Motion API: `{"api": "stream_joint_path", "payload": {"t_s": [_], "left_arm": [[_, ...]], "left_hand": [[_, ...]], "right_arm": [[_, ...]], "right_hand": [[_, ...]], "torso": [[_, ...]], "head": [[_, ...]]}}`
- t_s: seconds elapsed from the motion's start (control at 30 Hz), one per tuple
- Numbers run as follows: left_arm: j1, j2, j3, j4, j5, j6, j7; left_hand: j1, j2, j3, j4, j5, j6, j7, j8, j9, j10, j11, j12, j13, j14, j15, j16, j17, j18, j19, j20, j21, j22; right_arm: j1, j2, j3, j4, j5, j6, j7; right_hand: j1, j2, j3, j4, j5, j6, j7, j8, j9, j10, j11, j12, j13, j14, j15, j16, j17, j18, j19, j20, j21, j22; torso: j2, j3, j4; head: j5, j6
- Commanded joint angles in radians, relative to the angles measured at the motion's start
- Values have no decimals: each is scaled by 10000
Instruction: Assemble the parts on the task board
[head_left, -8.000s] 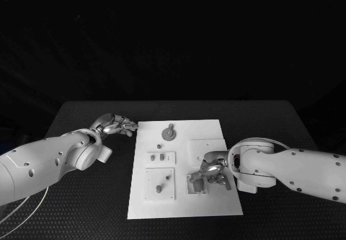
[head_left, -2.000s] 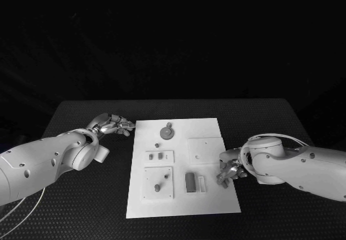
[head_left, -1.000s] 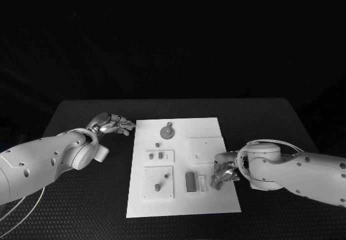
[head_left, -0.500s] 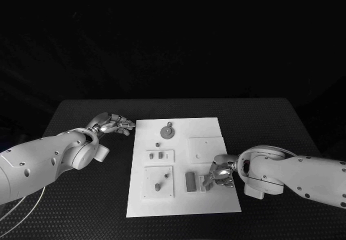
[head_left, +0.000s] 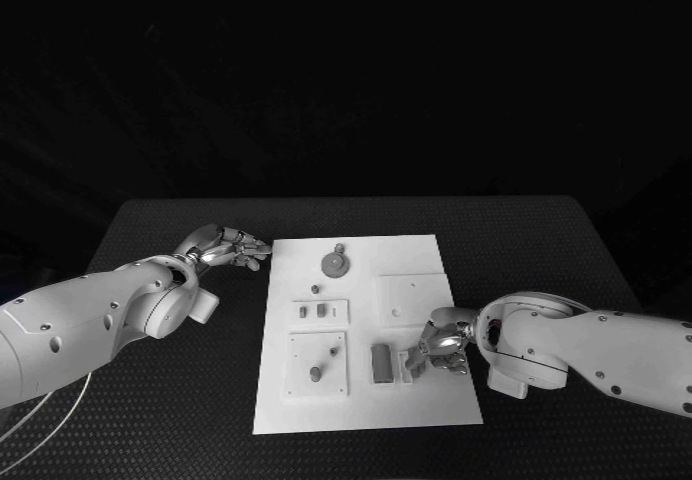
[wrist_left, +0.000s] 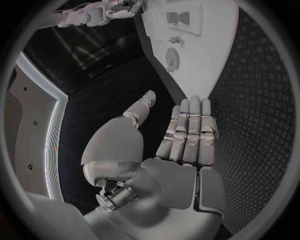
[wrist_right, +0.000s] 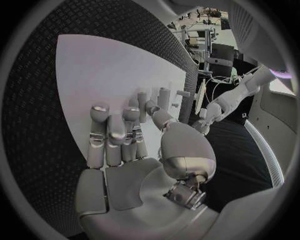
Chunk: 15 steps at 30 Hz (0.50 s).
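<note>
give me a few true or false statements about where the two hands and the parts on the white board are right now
1. The left hand rests beside the far left corner of the task board. True.
2. The left hand holds the round part. False: that part lies on the board, apart from the hand.
3. The right hand is over the board's near right area, next to the dark upright block. True.
4. The right hand hovers off the table's far edge. False: it is at the board's right side.
</note>
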Motion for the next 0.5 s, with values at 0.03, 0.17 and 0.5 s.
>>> {"api": "stream_joint_path", "payload": {"t_s": [0.03,0.17,0.5], "left_arm": [[4,16,5,15,50,122,69],[4,11,5,11,50,121,64],[4,6,5,13,50,135,56]], "left_hand": [[-95,-12,44,27,-35,-79,-24,48,-17,-15,40,-23,-12,41,12,-58,13,-33,-21,21,45,-13],[-97,-12,45,27,-35,-80,-23,48,-18,-15,40,-23,-13,42,12,-61,17,-33,-21,21,45,-13],[-100,-13,46,26,-35,-81,-23,49,-20,-16,41,-24,-15,42,12,-67,24,-33,-23,22,45,-14]], "right_arm": [[-18,66,3,98,147,-40,174],[-18,50,4,153,129,24,210],[-18,-16,6,234,82,9,223]], "right_hand": [[270,137,-78,-2,31,-96,170,44,8,10,-65,47,-15,94,-69,53,4,282,-29,-44,70,211],[277,135,-81,-3,32,-93,168,44,8,12,-67,47,-16,107,-70,66,23,282,-27,-45,72,210],[296,133,-88,-3,34,-89,165,44,8,17,-70,48,-18,101,-73,56,6,282,-26,-47,75,209]], "torso": [[2,-3,2],[2,-6,11],[-3,-15,6]], "head": [[-2,-5],[3,-16],[59,-7]]}}
